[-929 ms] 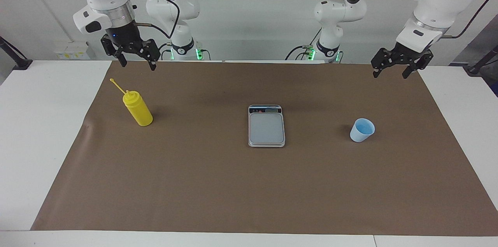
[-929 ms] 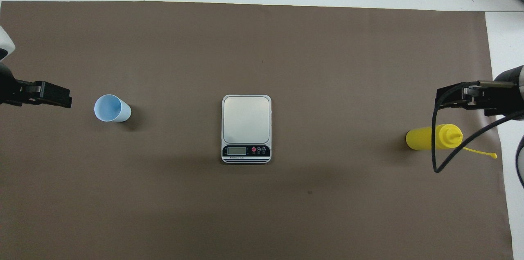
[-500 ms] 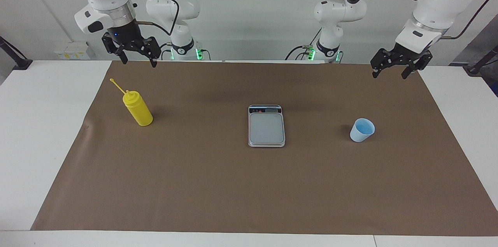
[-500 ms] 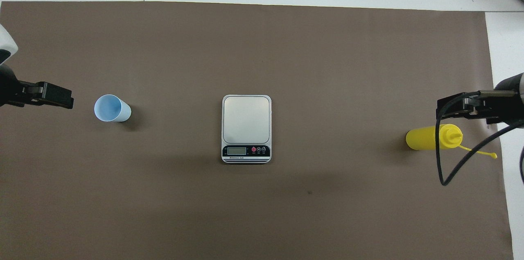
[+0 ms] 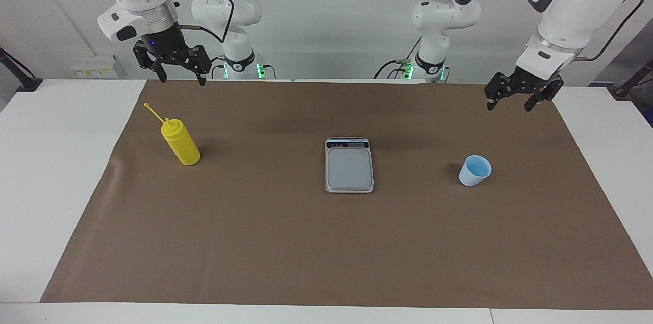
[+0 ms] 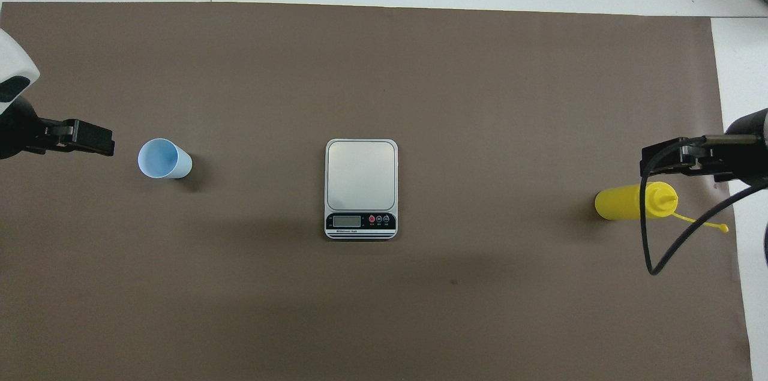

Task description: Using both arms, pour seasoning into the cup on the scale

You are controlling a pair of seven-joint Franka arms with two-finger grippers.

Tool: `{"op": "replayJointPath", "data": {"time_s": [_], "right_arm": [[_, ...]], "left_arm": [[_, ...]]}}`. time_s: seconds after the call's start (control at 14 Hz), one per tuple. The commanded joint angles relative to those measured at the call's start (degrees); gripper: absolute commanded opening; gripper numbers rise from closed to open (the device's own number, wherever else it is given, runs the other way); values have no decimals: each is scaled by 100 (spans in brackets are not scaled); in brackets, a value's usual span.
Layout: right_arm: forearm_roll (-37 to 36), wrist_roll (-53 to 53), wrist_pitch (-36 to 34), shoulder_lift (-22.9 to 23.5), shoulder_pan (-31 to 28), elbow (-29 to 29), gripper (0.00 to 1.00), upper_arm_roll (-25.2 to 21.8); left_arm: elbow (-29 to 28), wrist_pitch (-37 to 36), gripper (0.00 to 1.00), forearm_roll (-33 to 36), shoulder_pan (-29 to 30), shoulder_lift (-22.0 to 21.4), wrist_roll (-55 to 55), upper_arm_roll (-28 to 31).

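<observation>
The yellow seasoning bottle [image 5: 180,143] [image 6: 633,201] stands upright on the brown mat toward the right arm's end, its cap strap hanging loose. My right gripper [image 5: 182,79] [image 6: 665,156] hangs open in the air over the mat beside the bottle, holding nothing. The pale-blue cup [image 5: 475,171] [image 6: 163,158] stands upright toward the left arm's end. Beside it my left gripper [image 5: 508,106] [image 6: 91,138] hovers open and empty over the mat. The silver scale [image 5: 349,165] [image 6: 361,188] lies mid-mat with a bare plate, its display edge toward the robots.
A brown mat [image 5: 326,252] covers most of the white table [image 5: 46,171]. A black cable [image 6: 651,249] loops down from the right arm above the bottle in the overhead view.
The right gripper has drawn back a little toward the robots. The left gripper has dipped slightly and edged toward the cup. Bottle, cup and scale have not moved.
</observation>
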Motion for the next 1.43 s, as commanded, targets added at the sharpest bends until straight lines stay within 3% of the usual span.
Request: {"op": "replayJointPath", "data": {"time_s": [0.0, 0.14, 0.5, 1.14, 1.21, 1.36], "right_arm": [[68, -149, 65, -107, -8, -122, 100, -17], [77, -140, 91, -107, -8, -122, 100, -17], [85, -131, 30, -116, -8, -131, 100, -17], [85, -149, -32, -134, -26, -174, 100, -26], [94, -123, -40, -151, -26, -218, 100, -26], [94, -122, 12, -186, -26, -254, 100, -35]], "left_arm": [[-490, 698, 100, -61, 212, 167, 22, -9], [-973, 1514, 100, -70, 440, 325, 21, -18], [-1607, 2764, 100, -70, 459, 835, -356, -26], [-2241, 3671, 100, -70, 371, 1284, -647, -26], [-2241, 3663, 83, -70, 371, 1293, -647, -26], [-2241, 3611, 11, -70, 362, 1293, -647, -26]]}}
